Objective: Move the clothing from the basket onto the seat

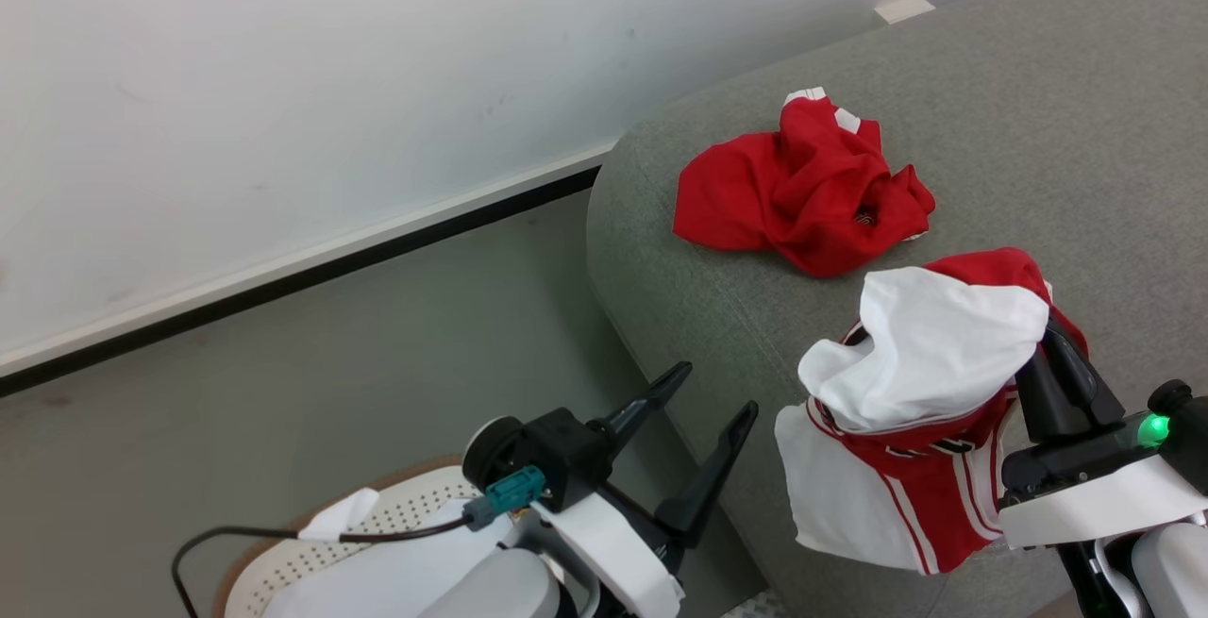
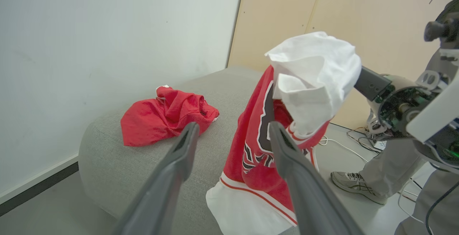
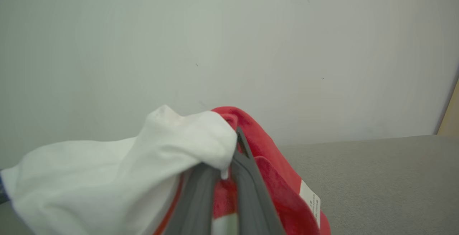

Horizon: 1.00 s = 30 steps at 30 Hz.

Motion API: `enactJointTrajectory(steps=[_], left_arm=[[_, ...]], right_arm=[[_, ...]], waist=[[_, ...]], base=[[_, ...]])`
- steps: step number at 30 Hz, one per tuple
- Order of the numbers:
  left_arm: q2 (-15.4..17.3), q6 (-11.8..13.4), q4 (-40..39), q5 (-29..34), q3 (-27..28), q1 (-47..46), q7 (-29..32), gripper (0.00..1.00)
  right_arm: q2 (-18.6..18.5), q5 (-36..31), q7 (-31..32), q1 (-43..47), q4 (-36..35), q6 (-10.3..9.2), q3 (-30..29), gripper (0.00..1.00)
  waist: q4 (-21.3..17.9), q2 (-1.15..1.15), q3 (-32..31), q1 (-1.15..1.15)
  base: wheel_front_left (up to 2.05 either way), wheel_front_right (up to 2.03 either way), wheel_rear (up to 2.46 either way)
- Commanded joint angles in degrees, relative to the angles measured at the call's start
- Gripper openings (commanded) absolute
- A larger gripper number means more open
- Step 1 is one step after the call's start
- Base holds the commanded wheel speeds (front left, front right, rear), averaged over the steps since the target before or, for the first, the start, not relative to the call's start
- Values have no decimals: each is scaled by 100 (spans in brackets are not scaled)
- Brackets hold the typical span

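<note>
A plain red garment (image 1: pixel 807 186) (image 2: pixel 165 120) lies crumpled on the grey sofa (image 1: pixel 1038 127) (image 2: pixel 215 88) (image 3: pixel 376 170). My right gripper (image 1: pixel 1043 330) (image 3: pixel 231 149) is shut on the red garment with white panels and stripes (image 1: pixel 906 410) (image 2: pixel 287 127) (image 3: pixel 143 177), which hangs from it over the sofa's front edge. My left gripper (image 1: pixel 717 392) (image 2: pixel 233 129) stands open and empty at the lower middle of the head view, above the floor beside the sofa. A part of the white perforated basket (image 1: pixel 377 514) with its brown rim shows under my left arm.
A white wall (image 1: pixel 283 80) with a dark skirting runs behind the grey floor (image 1: pixel 330 392). In the left wrist view, a person's shoe and trouser leg (image 2: pixel 358 184) stand beside the sofa, near cables (image 2: pixel 344 149) on the floor and a beige panel.
</note>
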Motion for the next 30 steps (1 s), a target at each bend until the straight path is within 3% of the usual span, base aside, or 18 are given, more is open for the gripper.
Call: enactJointTrajectory(steps=[1, 7, 11, 23, 27, 30], left_arm=[[30, 6, 40, 82, 3, -62, -15, 100], [87, 13, 144, 138, -1, -178, 20, 100], [157, 16, 143, 204, -17, -299, 90, 100], [525, 95, -171, 313, 22, -662, 445, 100], [659, 140, -333, 365, 53, -746, 543, 100], [712, 147, -451, 420, 38, -845, 630, 100]], right_arm=[[2, 1, -2, 7, -44, -13, -34, 0], [-117, -76, -2, -326, -114, -13, -173, 0], [-394, 30, -2, -864, -5, -13, -215, 0], [-1906, 751, 7, -2883, 1122, -13, -879, 0], [-2001, 681, 4, -3413, 1741, -13, -1129, 0], [-1876, 607, 3, -3690, 2314, -13, -1011, 0]], waist=[[4, 0, 46, 0], [161, 0, 291, 0], [296, 0, 567, 0], [902, 0, 1822, 0], [1010, 0, 2226, 0], [1088, 0, 2498, 0]], base=[[0, 0, 0], [0, 0, 0], [0, 0, 0], [0, 0, 0], [0, 0, 0], [0, 0, 0]])
